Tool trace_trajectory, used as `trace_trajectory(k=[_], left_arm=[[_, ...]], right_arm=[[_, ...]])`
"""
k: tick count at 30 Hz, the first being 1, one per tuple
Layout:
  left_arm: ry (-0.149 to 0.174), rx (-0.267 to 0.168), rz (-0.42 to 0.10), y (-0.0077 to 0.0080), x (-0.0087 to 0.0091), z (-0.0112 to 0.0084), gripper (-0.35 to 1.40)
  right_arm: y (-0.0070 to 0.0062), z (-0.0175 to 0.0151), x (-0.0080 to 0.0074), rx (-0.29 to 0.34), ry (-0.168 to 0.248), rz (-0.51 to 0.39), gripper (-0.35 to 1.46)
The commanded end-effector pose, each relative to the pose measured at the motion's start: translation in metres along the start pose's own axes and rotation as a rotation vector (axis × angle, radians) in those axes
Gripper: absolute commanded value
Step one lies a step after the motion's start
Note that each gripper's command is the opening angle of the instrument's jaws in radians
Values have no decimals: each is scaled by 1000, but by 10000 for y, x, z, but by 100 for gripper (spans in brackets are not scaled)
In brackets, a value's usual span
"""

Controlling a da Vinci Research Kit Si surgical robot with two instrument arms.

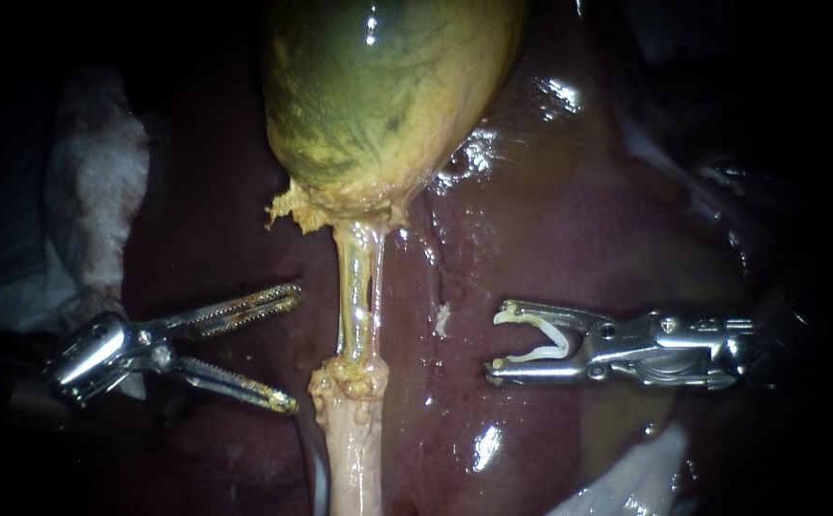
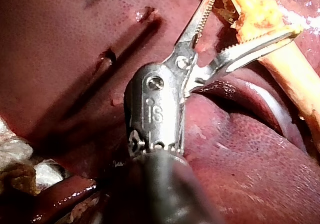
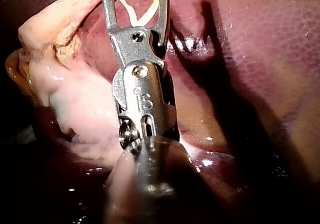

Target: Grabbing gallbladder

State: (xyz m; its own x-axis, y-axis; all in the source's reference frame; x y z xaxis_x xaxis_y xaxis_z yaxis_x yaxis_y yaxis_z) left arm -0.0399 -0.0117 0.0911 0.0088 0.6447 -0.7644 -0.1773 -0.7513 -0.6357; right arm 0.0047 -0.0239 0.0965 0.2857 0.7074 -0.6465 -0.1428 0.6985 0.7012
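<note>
Glistening liver (image 1: 569, 220) beneath left instrument (image 1: 294, 346), jaws apart near tube (image 1: 357, 287), and right instrument (image 1: 495, 341), jaws open around white clip (image 1: 558, 341)

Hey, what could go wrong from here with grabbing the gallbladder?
1. The left instrument has its end effector open level with the tube, not the gallbladder; closing here might pinch the thin tube.
2. The right instrument, carrying a clip, points at the tube's other side and might snag it.
</note>
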Motion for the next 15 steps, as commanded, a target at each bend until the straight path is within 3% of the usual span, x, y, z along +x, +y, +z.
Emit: trace_trajectory(k=[1, 9, 15], left_arm=[[0, 0, 0, 0, 0, 0, 100], [4, 4, -3, -3, 6, -4, 100], [8, 38, -10, -17, 18, -25, 94]], right_arm=[[0, 0, 0, 0, 0, 0, 58], [0, 0, 0, 0, 0, 0, 58], [0, 0, 0, 0, 0, 0, 58]])
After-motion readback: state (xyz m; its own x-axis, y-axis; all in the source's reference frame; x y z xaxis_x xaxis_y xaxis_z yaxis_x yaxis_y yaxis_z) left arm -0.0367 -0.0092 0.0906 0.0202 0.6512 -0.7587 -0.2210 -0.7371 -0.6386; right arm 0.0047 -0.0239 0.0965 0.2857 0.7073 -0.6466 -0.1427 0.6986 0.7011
